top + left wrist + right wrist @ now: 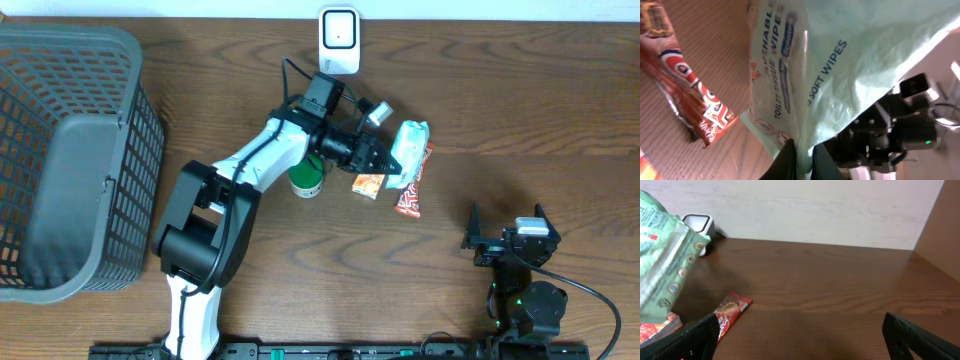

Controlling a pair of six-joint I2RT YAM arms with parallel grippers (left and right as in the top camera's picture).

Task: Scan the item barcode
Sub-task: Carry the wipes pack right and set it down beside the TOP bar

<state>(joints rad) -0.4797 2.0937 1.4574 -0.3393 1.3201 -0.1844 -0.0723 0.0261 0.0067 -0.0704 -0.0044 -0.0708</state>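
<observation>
The pack of wipes (408, 152) is pale green, with "SOFT WIPES" printed on it in blue. It is in the upper middle of the table (520, 100), a little below and to the right of the white scanner (339, 38). In the right wrist view the pack (665, 255) appears raised off the wood, with its lower edge over a small orange packet (655, 327).

The left gripper (392, 160) is fully closed and pinches the pack at one edge. In the left wrist view the two dark fingertips (790, 160) press together on the thin film.

A long red snack wrapper (412, 190) lies flat on the table just beside the pack, next to the orange packet. A round green container (307, 178) stands under the left arm. A grey basket (140, 160) is at the far left.

The right gripper (507, 222) is near the lower right edge, well apart from the items. Its jaws stand wide open and hold nothing.
</observation>
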